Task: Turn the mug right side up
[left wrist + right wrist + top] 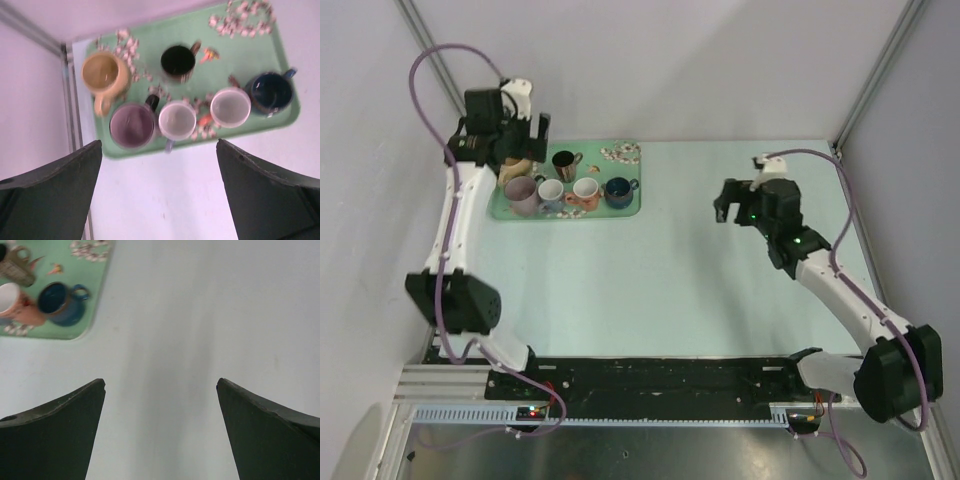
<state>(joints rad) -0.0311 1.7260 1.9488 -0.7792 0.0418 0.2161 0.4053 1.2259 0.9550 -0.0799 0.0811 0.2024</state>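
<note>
A green tray (260,47) holds several mugs, all standing mouth up: yellow (102,75), dark (177,61), purple (131,125), white (176,120), orange-and-white (230,107) and blue (271,92). No mug shows upside down. My left gripper (159,142) is open and empty, held high above the tray's far left corner; in the top view it (523,140) covers part of the yellow mug (517,166). My right gripper (161,381) is open and empty over bare table, well right of the tray (625,208); the top view shows it (732,207) at mid-right.
The tray sits in the table's far left corner, close to the left wall and a metal frame post (70,100). Flower prints mark the tray's surface (242,17). The blue mug (59,301) and tray edge (95,315) show at the right wrist view's top left.
</note>
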